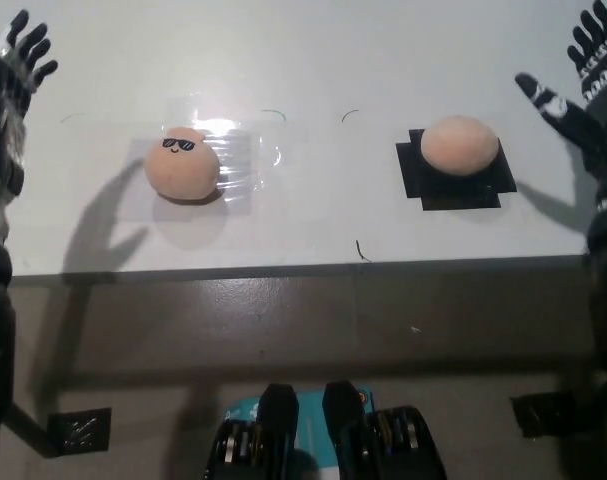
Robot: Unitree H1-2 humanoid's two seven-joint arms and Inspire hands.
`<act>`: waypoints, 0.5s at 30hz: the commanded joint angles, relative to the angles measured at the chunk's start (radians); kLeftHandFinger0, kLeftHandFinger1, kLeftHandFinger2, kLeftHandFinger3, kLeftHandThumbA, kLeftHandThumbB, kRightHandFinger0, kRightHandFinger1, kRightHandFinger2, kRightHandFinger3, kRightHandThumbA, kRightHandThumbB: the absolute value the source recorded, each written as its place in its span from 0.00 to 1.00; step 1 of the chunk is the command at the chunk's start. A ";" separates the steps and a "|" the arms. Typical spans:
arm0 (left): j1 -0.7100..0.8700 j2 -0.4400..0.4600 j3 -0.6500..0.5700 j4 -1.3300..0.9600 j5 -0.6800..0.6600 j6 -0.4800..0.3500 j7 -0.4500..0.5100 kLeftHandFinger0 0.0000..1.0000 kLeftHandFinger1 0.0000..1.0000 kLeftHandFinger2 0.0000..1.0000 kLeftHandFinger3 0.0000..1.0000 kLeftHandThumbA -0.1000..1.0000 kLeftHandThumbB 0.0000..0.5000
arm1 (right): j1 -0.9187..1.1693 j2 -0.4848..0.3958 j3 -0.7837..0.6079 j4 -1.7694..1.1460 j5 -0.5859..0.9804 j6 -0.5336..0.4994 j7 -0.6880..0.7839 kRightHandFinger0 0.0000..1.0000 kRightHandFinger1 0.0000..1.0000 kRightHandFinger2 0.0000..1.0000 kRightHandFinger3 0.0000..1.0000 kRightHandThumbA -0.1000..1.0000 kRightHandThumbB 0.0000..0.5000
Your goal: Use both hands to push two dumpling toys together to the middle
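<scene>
**Two soft dumplings, both hands raised wide of them**

The white table (313, 40) fills the upper part of the head view, its front edge running across the middle. On it lie two patches: a clear, shiny film (238, 160) on the left and a black patch (453, 185) on the right.

On the film sits the left dumpling toy (183, 166), a round peach-coloured lump with a drawn face: dark sunglasses and a small smile. On the black patch sits the right dumpling toy (460, 146), same colour and rounded form, no face showing from here. The two lie well apart, with bare table between them.

Both look like plush: light, soft and likely to give under pressure. They probably slide easily, though a round body may roll or skid sideways if touched off-centre. No grasp is needed; a flat push low on each outer flank, the left toy's left side and the right toy's right side, should carry them inward. The glossy film may be slicker than the black patch, so the two may not travel alike.

The left hand (13, 60) hovers at the far left edge, fingers spread, holding nothing. The right hand (578, 80) hovers at the far right, fingers also apart, empty. Each is outboard of its toy, not touching it.
</scene>
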 commanded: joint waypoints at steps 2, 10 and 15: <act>-0.127 0.032 -0.024 0.133 0.056 -0.021 0.016 1.00 1.00 1.00 1.00 1.00 0.56 | -0.174 -0.037 -0.026 0.196 0.027 -0.050 -0.015 1.00 1.00 1.00 1.00 0.97 0.37; -0.222 0.005 -0.050 0.352 0.086 -0.083 0.046 1.00 1.00 1.00 1.00 1.00 0.58 | -0.338 -0.066 -0.001 0.539 -0.006 -0.128 -0.021 1.00 1.00 1.00 1.00 1.00 0.29; -0.275 0.003 -0.074 0.482 0.099 -0.079 0.053 1.00 1.00 1.00 1.00 1.00 0.77 | -0.401 -0.054 0.012 0.626 -0.015 -0.130 -0.045 1.00 1.00 1.00 1.00 1.00 0.29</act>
